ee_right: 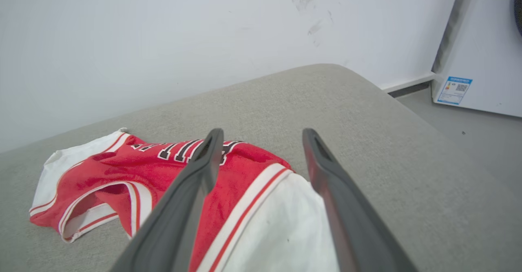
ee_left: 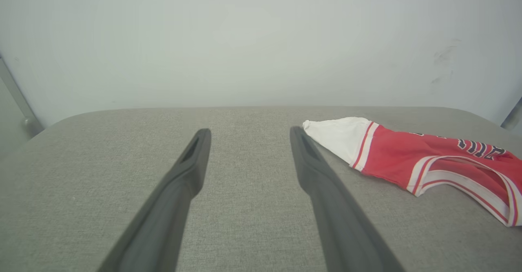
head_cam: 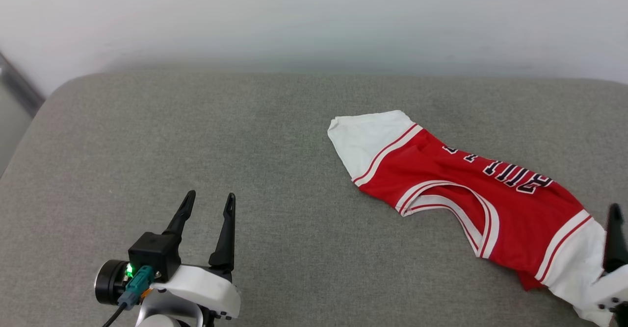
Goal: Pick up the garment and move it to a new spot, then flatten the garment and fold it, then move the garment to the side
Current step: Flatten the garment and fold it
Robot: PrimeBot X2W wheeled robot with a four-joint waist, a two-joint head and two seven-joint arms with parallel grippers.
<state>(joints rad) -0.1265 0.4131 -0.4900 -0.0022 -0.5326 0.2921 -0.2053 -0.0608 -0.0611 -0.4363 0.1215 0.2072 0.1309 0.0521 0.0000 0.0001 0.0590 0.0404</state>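
Observation:
The garment [head_cam: 466, 189] is a red jersey with white sleeves, striped trim and dark lettering. It lies in a long rumpled strip on the right half of the grey cushion [head_cam: 245, 136], with the neck opening facing the front. In the left wrist view the garment [ee_left: 391, 158] lies off to the right, apart from the fingers. My left gripper [head_cam: 211, 197] hovers open and empty at the lower left [ee_left: 250, 132]. My right gripper [ee_right: 263, 133] is open above the near white sleeve [ee_right: 281, 227], holding nothing. One of its dark fingers [head_cam: 614, 238] shows at the right edge.
A pale wall [head_cam: 314, 18] runs behind the cushion. The cushion's rounded right edge drops to a grey floor [ee_right: 481, 141], where a white appliance [ee_right: 481, 60] stands. A metal rail [head_cam: 19, 87] runs at the far left.

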